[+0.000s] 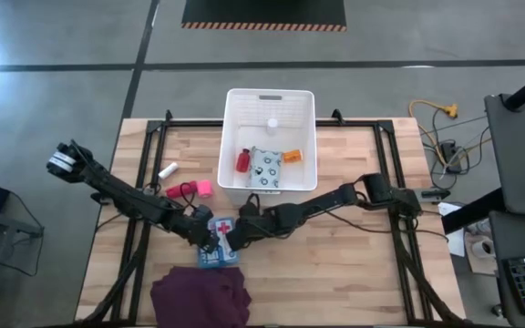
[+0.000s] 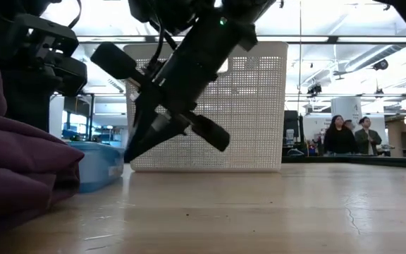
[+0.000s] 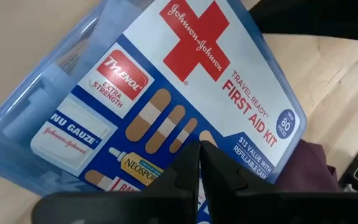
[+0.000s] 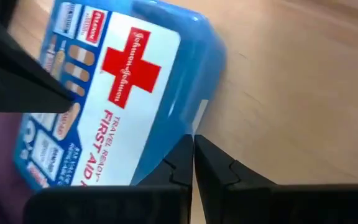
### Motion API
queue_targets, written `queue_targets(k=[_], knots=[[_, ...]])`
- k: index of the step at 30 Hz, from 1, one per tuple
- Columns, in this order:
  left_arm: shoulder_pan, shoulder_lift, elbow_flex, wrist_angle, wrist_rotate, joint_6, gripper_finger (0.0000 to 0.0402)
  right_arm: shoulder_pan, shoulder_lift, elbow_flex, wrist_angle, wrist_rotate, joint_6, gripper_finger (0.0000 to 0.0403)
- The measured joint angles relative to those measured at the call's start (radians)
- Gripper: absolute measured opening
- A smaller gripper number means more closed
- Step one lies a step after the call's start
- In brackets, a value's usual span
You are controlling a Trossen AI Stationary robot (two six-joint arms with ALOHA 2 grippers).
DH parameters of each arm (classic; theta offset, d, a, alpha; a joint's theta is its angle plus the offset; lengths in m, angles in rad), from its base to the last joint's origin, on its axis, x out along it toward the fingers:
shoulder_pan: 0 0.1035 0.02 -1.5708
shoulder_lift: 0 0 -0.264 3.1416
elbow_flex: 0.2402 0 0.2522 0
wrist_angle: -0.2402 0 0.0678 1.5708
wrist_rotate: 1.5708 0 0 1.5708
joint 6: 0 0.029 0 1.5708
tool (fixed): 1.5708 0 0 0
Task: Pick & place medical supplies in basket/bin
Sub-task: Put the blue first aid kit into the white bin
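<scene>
Both your hands closed and empty, crowding the first-aid kit (image 1: 220,240).
Left hand (image 1: 204,242) and right hand (image 1: 232,242) flank it on the desk (image 1: 354,264), likely nudging it; basket (image 1: 269,100) waits beyond.

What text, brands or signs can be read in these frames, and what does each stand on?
All on the blue first-aid kit:
"Johnson & Johnson", across the red cross
"TRAVEL READY FIRST AID KIT"
"TYLENOL EXTRA STRENGTH"
"NU GAUZE Johnson & Johnson"
"NEOSPO…", cut off by the left gripper
"80 PIECES" and "$13 VALUE WITH REFILLABLE CASE": small, uncertain.
Items in the white basket: too small to read.
</scene>
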Motion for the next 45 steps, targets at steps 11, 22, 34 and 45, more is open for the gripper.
queue_targets(k=[11, 22, 34, 45], knots=[[0.006, -0.056, 0.121, -0.174, -0.154, 0.105, 0.0, -0.005, 0.001, 0.015, -0.095, 0.047, -0.054, 0.0009], [-0.022, -0.082, 0.354, -0.633, -0.248, 0.148, 0.0057, -0.01, -0.045, 0.014, -0.096, 0.061, -0.108, 0.011], [-0.089, -0.082, 0.178, -0.478, -0.124, -0.073, 0.007, -0.012, -0.042, -0.048, -0.088, -0.024, -0.083, 0.0158], [-0.109, -0.091, 0.014, -0.309, -0.024, -0.183, 0.007, -0.016, -0.042, -0.077, 0.065, -0.135, -0.099, 0.0169]])
